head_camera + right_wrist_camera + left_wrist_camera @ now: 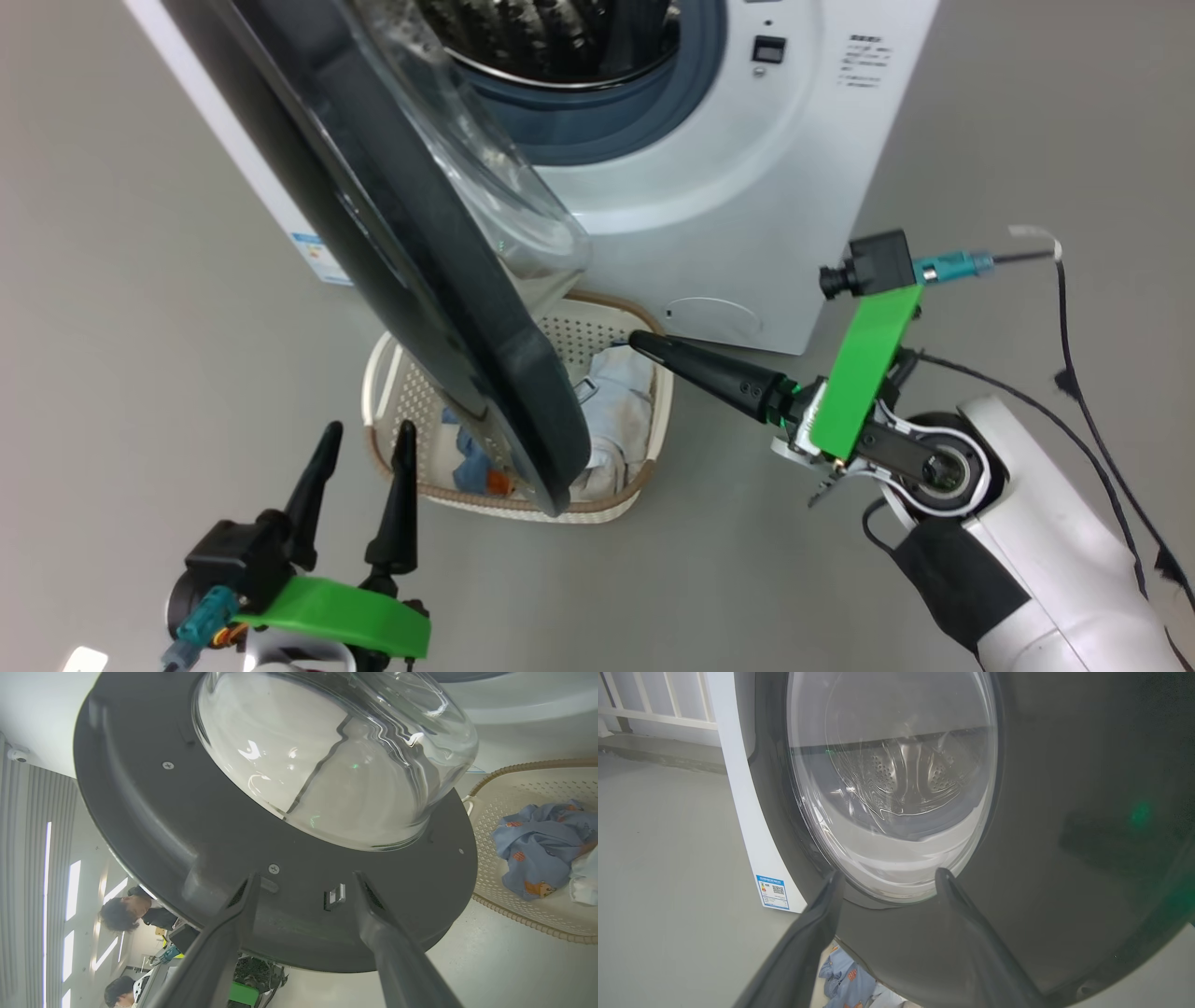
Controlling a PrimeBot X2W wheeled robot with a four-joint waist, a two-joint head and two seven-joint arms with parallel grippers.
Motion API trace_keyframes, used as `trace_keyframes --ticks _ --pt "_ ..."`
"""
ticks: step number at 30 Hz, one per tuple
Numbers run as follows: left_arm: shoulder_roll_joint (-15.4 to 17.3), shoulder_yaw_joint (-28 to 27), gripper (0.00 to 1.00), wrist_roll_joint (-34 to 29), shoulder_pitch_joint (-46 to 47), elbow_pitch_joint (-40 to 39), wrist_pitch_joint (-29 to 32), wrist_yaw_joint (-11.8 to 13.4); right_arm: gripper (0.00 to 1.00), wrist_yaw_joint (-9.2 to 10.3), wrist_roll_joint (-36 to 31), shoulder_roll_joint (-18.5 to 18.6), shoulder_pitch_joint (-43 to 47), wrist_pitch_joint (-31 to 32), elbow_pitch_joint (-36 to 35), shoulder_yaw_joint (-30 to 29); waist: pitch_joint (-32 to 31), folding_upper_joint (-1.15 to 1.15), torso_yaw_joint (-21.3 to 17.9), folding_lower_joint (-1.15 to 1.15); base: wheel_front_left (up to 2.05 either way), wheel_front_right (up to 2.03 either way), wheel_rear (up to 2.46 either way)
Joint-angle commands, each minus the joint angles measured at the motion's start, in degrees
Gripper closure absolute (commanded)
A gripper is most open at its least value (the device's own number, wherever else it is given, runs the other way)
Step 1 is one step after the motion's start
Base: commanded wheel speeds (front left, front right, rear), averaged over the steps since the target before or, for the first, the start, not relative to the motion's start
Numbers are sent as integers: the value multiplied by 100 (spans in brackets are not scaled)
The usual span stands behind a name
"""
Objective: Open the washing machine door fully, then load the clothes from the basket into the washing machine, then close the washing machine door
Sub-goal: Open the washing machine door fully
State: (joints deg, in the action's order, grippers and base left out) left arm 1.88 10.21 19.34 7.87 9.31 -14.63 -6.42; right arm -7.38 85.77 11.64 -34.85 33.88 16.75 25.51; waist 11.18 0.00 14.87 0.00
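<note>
Beneath the open door (411,271), clothes (621,401) in basket (597,511), right end effector (304,877) spread.

Soft, even white light; crisp pictures.
Bright strips (71,889) glint in the washing machine door (327,765); faint shadows on the floor (93,280); wrist views bulge at the edges.

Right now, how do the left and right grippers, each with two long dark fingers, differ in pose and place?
The left gripper faces the outer face of the round black-rimmed washing machine door; the right gripper faces its inner side, with the bulging glass. In the head view the left gripper's fingers point up; the right gripper's point left, near the cream perforated basket. Both are open and hold nothing.
</note>
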Motion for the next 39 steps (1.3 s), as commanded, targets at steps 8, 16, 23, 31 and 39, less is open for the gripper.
trace_keyframes --ticks 8,16,23,31,39 --pt "99 -433 0 -147 -127 -112 -37 -67 0 -11 -116 241 404 -576 -61 80 -160 0 -418 0 0 0 0" --pt "99 -608 0 -203 -252 -113 -37 -91 0 -11 -393 685 766 -1335 8 263 -283 0 -681 0 0 0 0" --pt "99 -780 0 -248 -379 -123 -37 -100 0 -11 -573 1064 1073 -2127 134 481 -370 0 -859 0 0 0 0" --pt "99 -853 0 -281 -489 -113 -37 -105 0 -11 -688 1446 1380 -3074 338 766 -450 0 -984 0 0 0 0" --pt "99 -905 0 -265 -583 -128 -37 -106 0 -11 -863 1815 1612 -4112 724 1171 -502 0 -1061 0 0 0 0"
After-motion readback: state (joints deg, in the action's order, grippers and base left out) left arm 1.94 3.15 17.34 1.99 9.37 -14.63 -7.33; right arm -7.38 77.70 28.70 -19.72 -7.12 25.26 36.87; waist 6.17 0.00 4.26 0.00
